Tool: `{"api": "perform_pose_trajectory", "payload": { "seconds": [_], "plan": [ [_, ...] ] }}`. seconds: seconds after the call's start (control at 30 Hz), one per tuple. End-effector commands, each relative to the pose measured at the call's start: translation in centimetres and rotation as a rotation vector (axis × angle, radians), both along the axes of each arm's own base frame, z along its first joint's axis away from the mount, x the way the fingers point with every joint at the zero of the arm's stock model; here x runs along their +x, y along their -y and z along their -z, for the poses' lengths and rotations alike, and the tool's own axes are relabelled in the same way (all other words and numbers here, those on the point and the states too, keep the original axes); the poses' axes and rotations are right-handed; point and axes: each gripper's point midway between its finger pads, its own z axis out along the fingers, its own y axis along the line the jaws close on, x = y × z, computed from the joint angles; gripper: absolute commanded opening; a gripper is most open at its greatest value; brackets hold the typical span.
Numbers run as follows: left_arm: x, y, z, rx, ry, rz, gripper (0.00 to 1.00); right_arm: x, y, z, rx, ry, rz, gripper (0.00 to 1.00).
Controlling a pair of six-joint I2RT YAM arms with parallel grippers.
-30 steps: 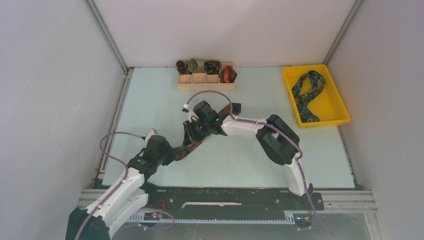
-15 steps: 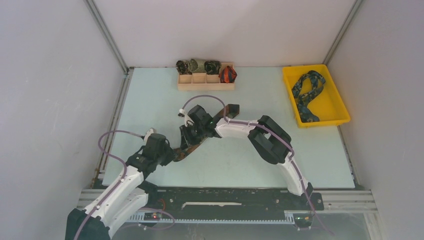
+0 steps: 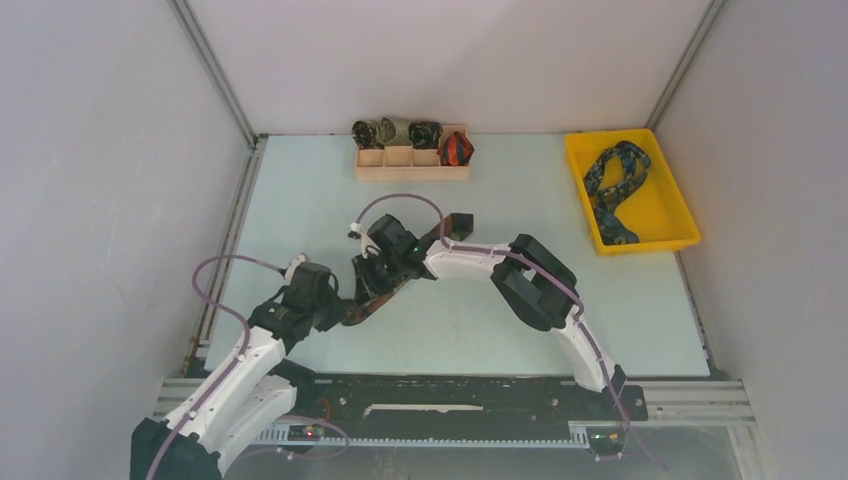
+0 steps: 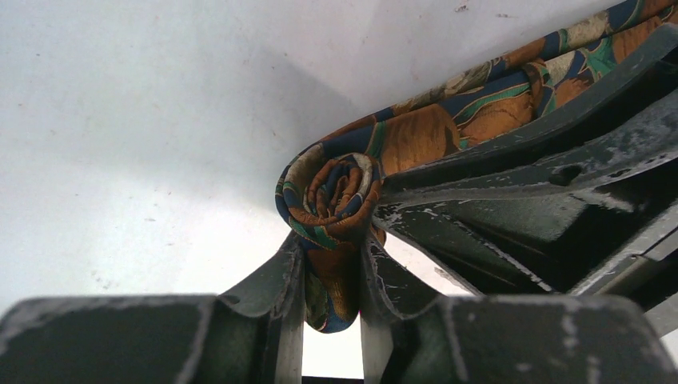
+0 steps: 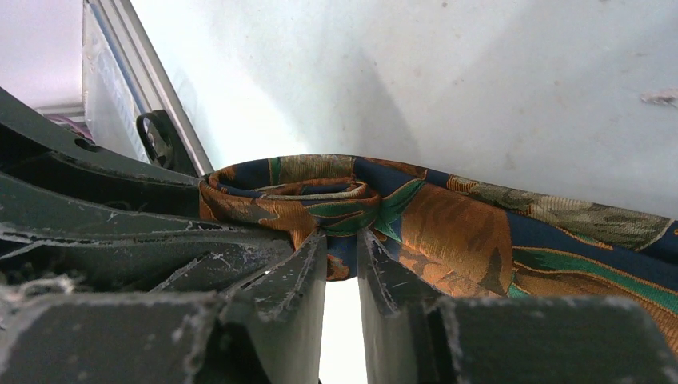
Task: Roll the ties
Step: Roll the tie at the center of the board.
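Both grippers pinch the start of the roll on the brown-orange tie point(image 4: 448, 128).

My left gripper point(image 4: 332, 268) is nearly closed, squeezing the small coil at the tie's end between its fingers. My right gripper point(image 5: 342, 260), close against it, clamps the same coil just as narrowly. The loose length trails off behind the right gripper across the table point(image 4: 120, 120). My worry is that the fingers crowd each other: a bump or uneven pull could let the slick cloth slip and the spiral spring open or cone sideways. The coil looks tight at its core and slightly lopsided, in brown, orange, navy and green.
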Motion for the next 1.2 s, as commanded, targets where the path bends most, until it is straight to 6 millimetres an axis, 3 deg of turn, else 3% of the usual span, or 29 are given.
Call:
{"api": "perform_pose_trajectory", "payload": {
  "seconds": [0.0, 0.53, 0.87, 1.17],
  "plan": [
    [1.7, -0.2, -2.9, 0.021, 0.076, 0.006, 0.02, -1.9, -1.8, -0.3, 0.017, -0.010, -0.053, 0.24],
    [4.0, -0.2, -3.3, 0.130, -0.017, 0.096, 0.00, -3.6, -3.0, -1.0, 0.040, -0.043, -0.095, 0.23],
    [4.8, -1.0, -2.7, 0.215, -0.077, 0.109, 0.00, -2.1, -1.8, -1.6, 0.035, -0.041, -0.071, 0.22],
    [4.5, -3.3, -2.1, 0.365, -0.152, 0.115, 0.00, 1.1, 1.1, -4.5, 0.071, -0.002, 0.002, 0.22]
  ]
}}
